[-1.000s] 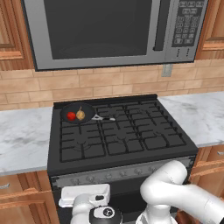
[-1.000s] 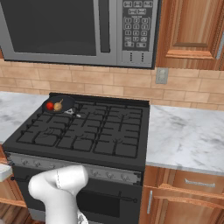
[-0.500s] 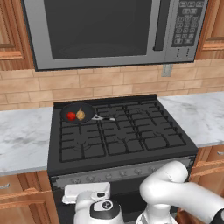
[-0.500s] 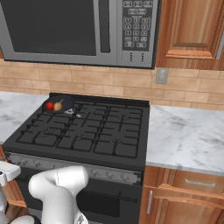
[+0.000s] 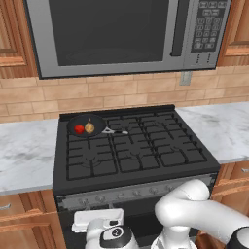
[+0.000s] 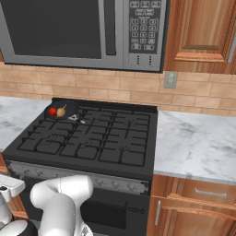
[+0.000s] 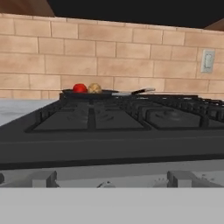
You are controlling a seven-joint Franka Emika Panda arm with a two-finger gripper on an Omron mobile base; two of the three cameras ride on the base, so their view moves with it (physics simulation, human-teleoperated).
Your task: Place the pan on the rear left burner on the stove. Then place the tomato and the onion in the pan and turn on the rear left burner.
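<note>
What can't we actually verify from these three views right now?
- Rear left burner: hidden under the pan in the left base view; flame or none cannot be told.
- Knob positions on the stove: too small in both base views, blurred and low in the hand view.
- Tomato and onion: their undersides sit behind the pan rim in the hand view.

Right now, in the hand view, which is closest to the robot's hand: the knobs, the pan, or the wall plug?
1. Knobs: stove front, right before the hand.
2. Pan: back left burner, holding tomato and onion.
3. Wall plug: brick wall, far right.
</note>
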